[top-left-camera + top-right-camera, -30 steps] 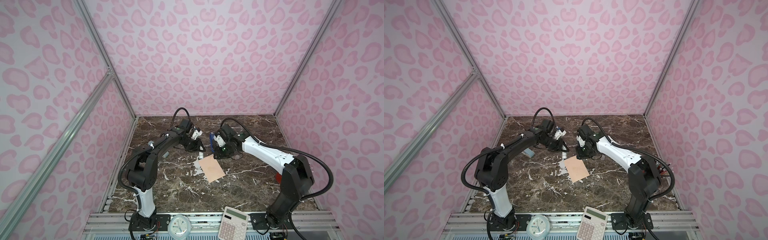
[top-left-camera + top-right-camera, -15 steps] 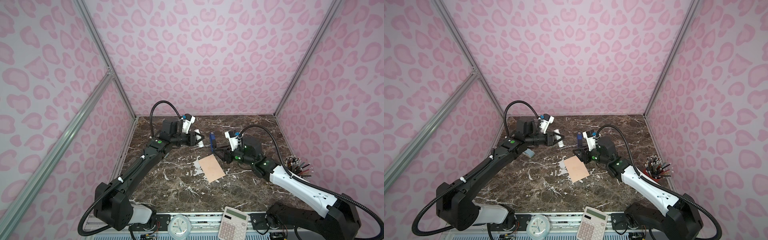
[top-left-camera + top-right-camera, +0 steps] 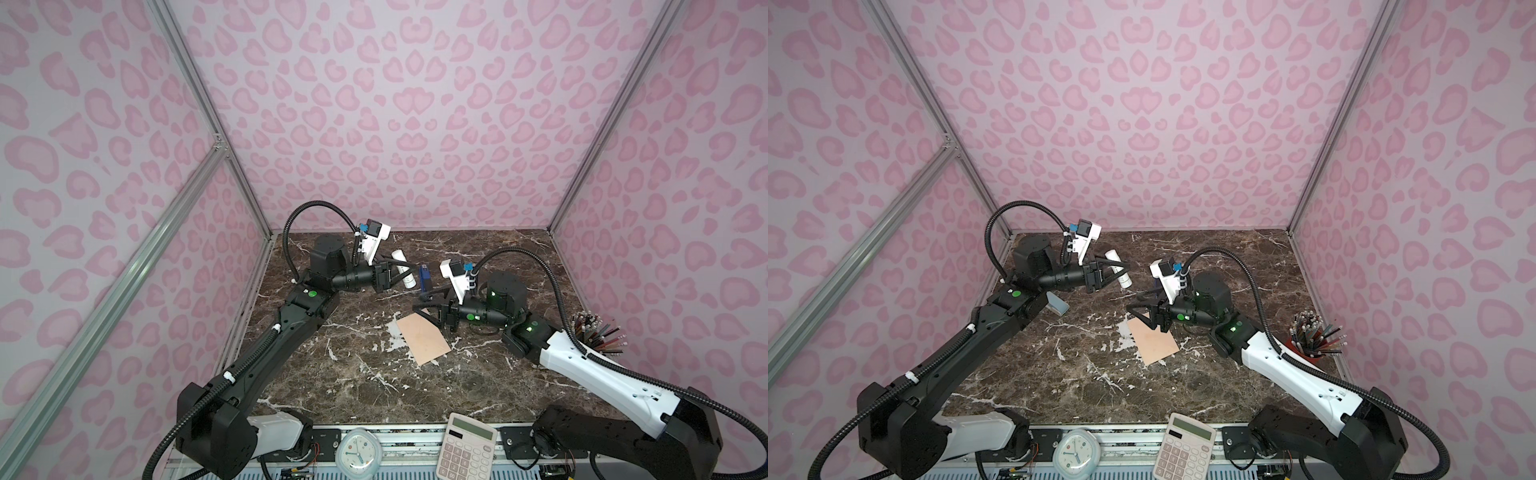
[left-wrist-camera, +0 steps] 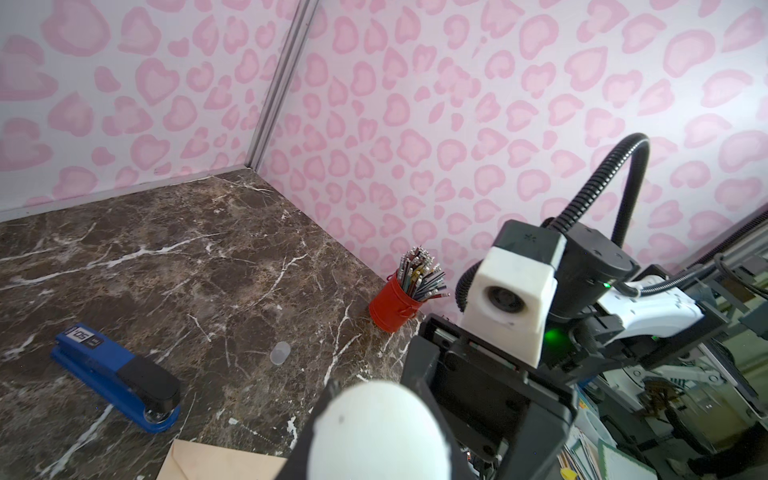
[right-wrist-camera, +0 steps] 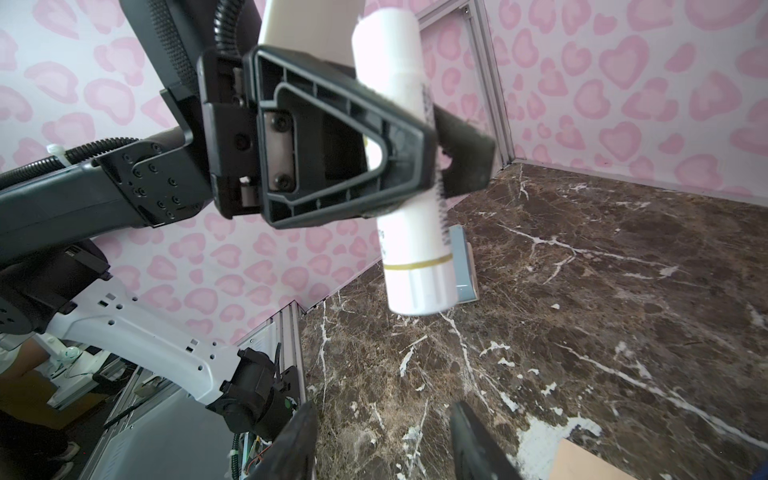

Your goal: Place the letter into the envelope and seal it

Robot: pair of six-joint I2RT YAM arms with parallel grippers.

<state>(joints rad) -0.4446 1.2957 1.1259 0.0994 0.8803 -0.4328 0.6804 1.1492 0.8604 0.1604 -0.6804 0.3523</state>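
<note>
Arms raised: L gripper (image 3: pixel 397 272) clamped on glue stick (image 5: pixel 415 266), R gripper (image 3: pixel 428 309) now spread, empty; envelope (image 3: pixel 424 340) prob. next for gluing.

In the left wrist view the envelope (image 4: pixel 216 461) is cropped, the white tube (image 4: pixel 378 432) blurred.

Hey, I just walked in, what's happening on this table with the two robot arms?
The left gripper is clamped on a white glue stick, held up off the marble table. The right gripper hangs open and empty by the far end of the peach envelope, which lies flat mid-table. No letter shows; it may already be inside.
</note>
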